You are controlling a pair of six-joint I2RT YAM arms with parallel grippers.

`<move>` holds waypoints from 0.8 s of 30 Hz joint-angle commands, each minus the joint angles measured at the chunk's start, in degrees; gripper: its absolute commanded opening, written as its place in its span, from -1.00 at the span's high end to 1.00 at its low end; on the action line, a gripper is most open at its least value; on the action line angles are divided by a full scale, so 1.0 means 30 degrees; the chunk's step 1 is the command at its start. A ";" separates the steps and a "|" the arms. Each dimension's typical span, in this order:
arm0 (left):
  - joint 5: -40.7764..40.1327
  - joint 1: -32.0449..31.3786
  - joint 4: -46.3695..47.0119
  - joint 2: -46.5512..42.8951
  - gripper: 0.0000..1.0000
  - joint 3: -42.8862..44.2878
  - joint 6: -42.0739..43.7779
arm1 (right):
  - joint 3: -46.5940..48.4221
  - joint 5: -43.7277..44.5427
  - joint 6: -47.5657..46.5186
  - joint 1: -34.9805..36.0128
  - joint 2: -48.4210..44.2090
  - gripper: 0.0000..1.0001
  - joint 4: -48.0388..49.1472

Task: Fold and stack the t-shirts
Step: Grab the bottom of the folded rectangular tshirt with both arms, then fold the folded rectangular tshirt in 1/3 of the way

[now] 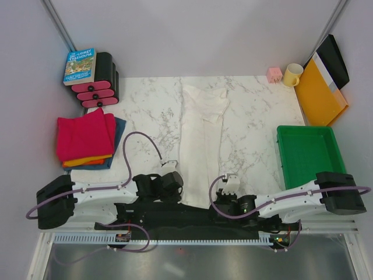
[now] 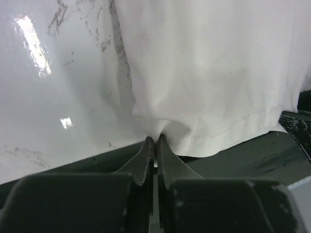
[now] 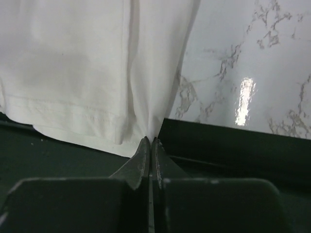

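Observation:
A cream-white t-shirt [image 1: 201, 140] lies folded lengthwise into a narrow strip down the middle of the marble table, its hem hanging over the near edge. My left gripper [image 1: 178, 188] is shut on the hem's left corner [image 2: 156, 132]. At the hem's right corner [image 3: 149, 133], my right gripper [image 1: 217, 201] is shut on the cloth too. A pile of folded t-shirts [image 1: 86, 139], magenta-pink on top with orange and blue beneath, sits at the left.
A green bin [image 1: 309, 154] stands at the right. Behind it lean a yellow-orange folder [image 1: 319, 93] and a black-and-white board, with a cream mug [image 1: 292, 74] and a pink cube. A book on a small black and pink drawer unit is at the back left.

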 commanded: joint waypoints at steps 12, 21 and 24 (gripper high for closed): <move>-0.2471 -0.0607 -0.4201 -0.5274 0.96 0.1402 0.0742 | 0.5548 0.6196 0.2850 0.2498 0.0048 1.00 -0.8848; -0.3583 -0.0607 -0.4465 -0.4571 0.96 0.2895 0.2089 | 0.7395 0.8132 0.1038 0.0745 -0.1655 1.00 -1.0786; -0.4373 -0.0578 -0.4495 -0.4161 0.96 0.3950 0.2763 | 0.7835 0.8278 -0.0134 -0.0280 -0.1713 1.00 -1.0728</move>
